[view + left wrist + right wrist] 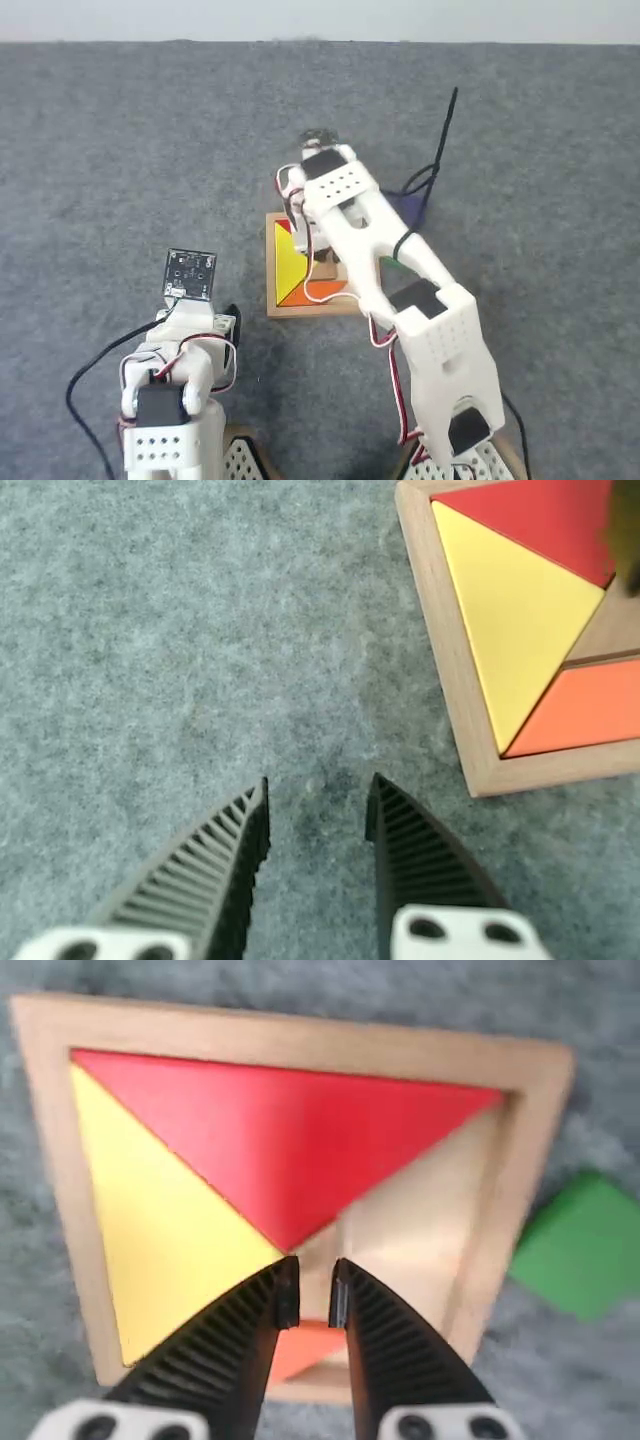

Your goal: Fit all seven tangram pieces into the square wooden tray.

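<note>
Grey felt surface (120, 150), wooden tray (300, 308) at the high view's centre
Your right pincer (311, 1300) hangs narrowly parted over the tray's red piece (290, 1140); your left pincer (318, 810), wide, sits lower left of it

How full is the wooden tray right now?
Partly full. The red piece, yellow piece and orange piece lie inside the tray; bare wood shows beside them, and the green piece lies outside it.

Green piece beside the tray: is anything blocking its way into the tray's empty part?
Only the tray rim lies between the green piece and the bare wood. The right gripper hangs over the tray's middle, close to that bare patch.
</note>
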